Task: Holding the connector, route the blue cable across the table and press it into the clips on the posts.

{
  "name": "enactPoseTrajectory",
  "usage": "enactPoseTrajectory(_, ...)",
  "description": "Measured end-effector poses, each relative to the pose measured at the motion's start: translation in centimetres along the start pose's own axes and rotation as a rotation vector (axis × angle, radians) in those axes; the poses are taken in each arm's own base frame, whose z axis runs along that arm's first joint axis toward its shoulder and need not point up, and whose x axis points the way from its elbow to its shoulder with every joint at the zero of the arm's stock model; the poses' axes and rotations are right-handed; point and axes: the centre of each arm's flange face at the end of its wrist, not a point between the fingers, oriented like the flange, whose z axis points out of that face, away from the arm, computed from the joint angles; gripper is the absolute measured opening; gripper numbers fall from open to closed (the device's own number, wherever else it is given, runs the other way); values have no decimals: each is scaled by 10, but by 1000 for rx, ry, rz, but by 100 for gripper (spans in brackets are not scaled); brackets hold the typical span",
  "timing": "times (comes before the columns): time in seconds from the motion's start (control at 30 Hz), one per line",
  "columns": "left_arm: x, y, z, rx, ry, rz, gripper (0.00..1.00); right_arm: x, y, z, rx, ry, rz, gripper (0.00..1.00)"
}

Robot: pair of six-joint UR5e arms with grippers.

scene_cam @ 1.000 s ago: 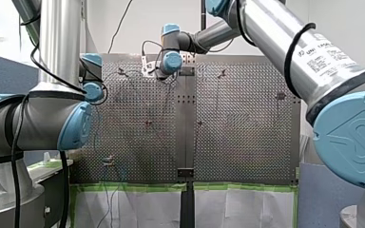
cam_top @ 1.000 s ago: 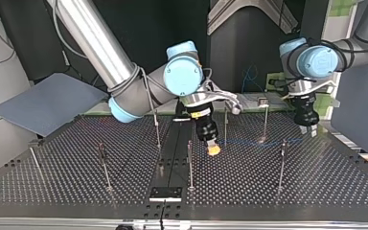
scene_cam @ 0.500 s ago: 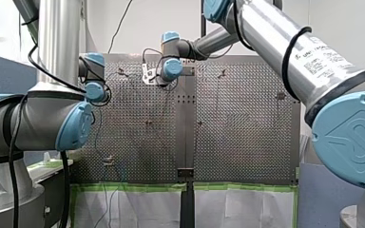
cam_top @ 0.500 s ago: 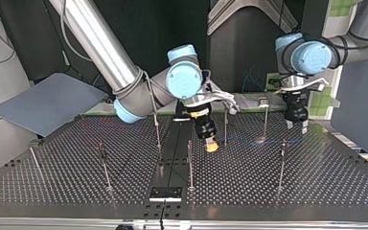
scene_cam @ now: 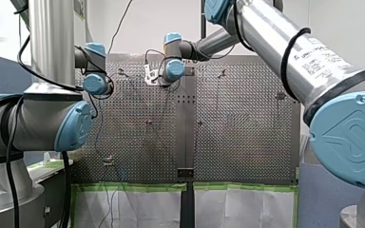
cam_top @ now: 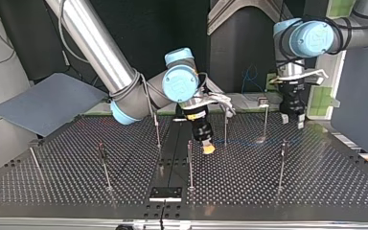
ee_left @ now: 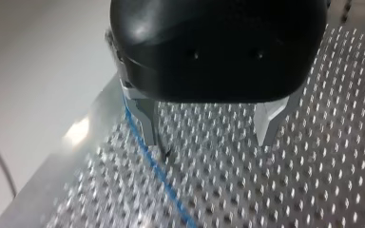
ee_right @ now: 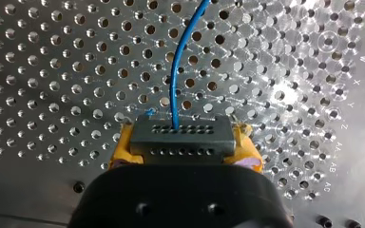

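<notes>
right gripper (cam_top: pixel 208 147): clenched on connector (ee_right: pixel 180 137) to steer the lead end | blue cable (ee_right: pixel 173 71): leaves connector, lies ahead on bench (ee_right: pixel 52 57) | left gripper (ee_left: pixel 208 133): released, well apart from connector, cable beside one finger, likely ready to guide it

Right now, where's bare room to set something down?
Top view: bare table between the two leftmost posts, and the near strip beside the black plate. Crowded around the middle posts, where my right tool holds the connector and blue cable.
</notes>
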Motion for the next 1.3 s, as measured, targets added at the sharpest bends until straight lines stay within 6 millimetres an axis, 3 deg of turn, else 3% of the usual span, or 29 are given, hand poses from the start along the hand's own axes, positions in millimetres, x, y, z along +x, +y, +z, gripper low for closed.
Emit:
enactPoseTrajectory(0.27,-18,-23,-25,48,26,63,100,5,-1,1,12,13,-3,0)
enactPoseTrajectory(0.73,-20,-49,-47,133,79,203,100,21,0,4,14,46,6,0)
enactPoseTrajectory(1.03,-34,-69,-36,208,1,246,100,27,0,5,16,59,12,0)
enactPoseTrajectory(1.3,-27,-78,-11,233,0,264,100,32,0,6,16,71,16,0)
